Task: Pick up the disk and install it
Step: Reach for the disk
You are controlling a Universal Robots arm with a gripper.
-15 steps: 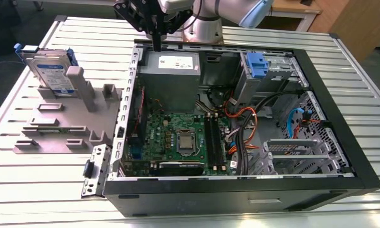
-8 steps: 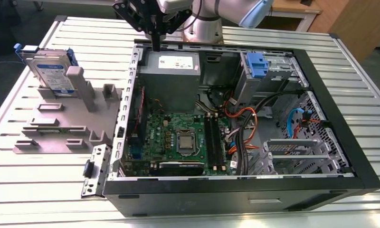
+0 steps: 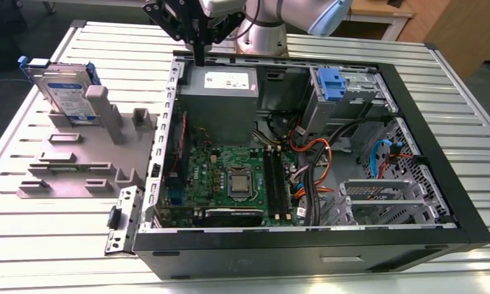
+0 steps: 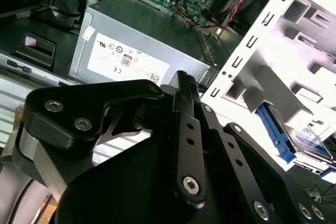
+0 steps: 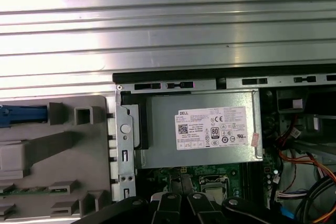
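The disk [image 3: 69,92] stands upright in a grey holder [image 3: 90,153] on the desk [image 3: 49,245], beside the open computer case [image 3: 310,251]. The case holds a motherboard [image 3: 228,177], a power supply [image 3: 220,104] and a blue bracket [image 3: 331,82]. The gripper [image 3: 200,58], closed on nothing, hangs over the case's rim above the power supply.

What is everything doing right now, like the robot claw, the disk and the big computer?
gripper: shut, empty, hovering over the case's edge near the grey metal box.
disk: standing upright in the grey holder, not picked up.
grey holder: flat beside the case.
computer case: lying down, side open.
grey metal box: fitted inside the case.
blue bracket: sitting in the case's drive cage.
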